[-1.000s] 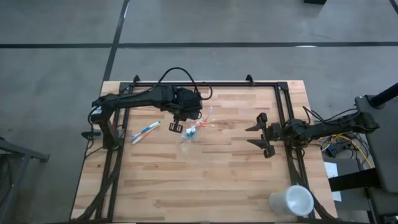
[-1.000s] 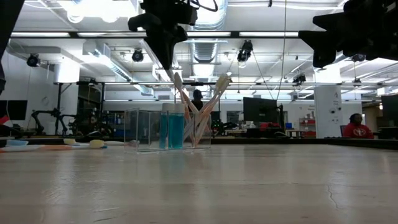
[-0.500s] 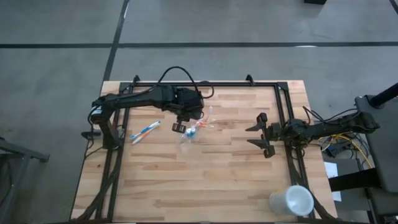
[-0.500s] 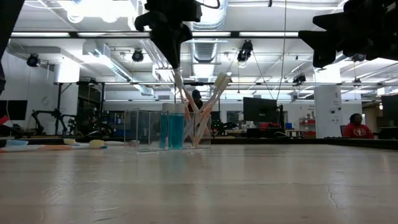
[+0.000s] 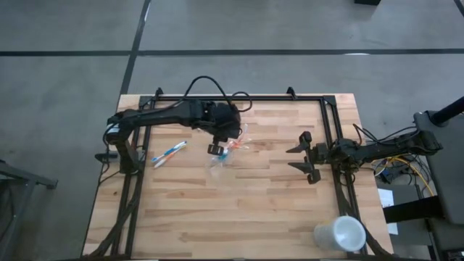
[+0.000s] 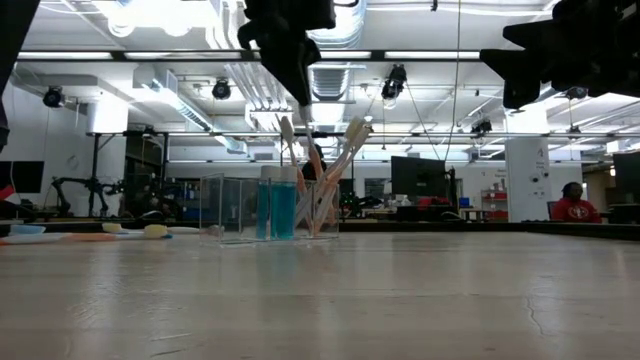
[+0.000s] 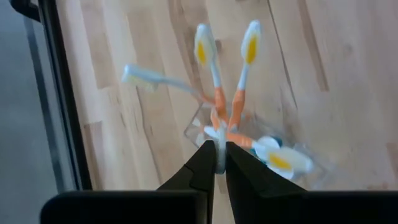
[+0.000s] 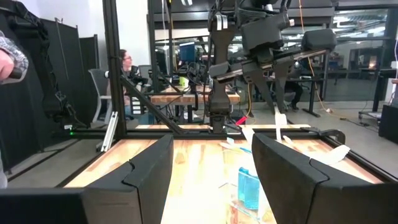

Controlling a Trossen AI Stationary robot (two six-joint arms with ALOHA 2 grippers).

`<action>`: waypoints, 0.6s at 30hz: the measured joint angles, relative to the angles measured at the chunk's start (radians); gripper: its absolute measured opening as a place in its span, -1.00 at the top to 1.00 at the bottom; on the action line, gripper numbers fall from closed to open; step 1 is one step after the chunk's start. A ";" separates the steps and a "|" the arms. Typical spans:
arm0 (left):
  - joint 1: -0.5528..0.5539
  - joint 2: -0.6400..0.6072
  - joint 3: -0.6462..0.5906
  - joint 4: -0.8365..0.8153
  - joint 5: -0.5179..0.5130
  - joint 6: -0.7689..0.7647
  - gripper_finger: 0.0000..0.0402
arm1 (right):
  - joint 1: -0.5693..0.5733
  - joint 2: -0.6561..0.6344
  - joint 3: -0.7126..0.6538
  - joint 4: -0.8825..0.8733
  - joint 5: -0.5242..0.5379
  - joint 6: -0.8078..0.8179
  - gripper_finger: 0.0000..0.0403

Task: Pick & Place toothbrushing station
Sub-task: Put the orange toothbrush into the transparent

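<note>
My left hand (image 7: 216, 163), pinched on a thin white toothbrush (image 7: 219, 149), hovers over the small clear plastic cup (image 5: 220, 159) near the surface's middle — lowering, then release, looks next.

We are seeing a white opaque cup (image 5: 339, 235) standing at the wooden table's (image 5: 239, 210) near right corner — people are sitting in the room behind.

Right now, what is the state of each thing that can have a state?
left gripper: shut on a toothbrush over the clear cup
right gripper: open, holding nothing
clear cup: upright, holding toothbrushes
blue tube: upright
white cup: upright
two toothbrushes: flat on the table
</note>
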 joint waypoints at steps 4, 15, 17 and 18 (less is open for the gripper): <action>0.000 0.001 -0.027 0.071 0.001 0.000 0.85 | 0.000 0.000 0.000 0.000 0.000 0.000 -0.07; 0.018 -0.003 -0.112 0.240 0.003 -0.047 0.85 | 0.000 0.000 0.000 0.000 0.000 -0.002 -0.07; 0.019 -0.003 -0.112 0.248 0.004 -0.059 0.85 | 0.000 0.000 0.000 0.000 0.000 0.000 -0.07; 0.019 -0.003 -0.113 0.252 0.004 -0.061 0.85 | 0.000 0.000 0.000 0.000 0.000 -0.001 -0.07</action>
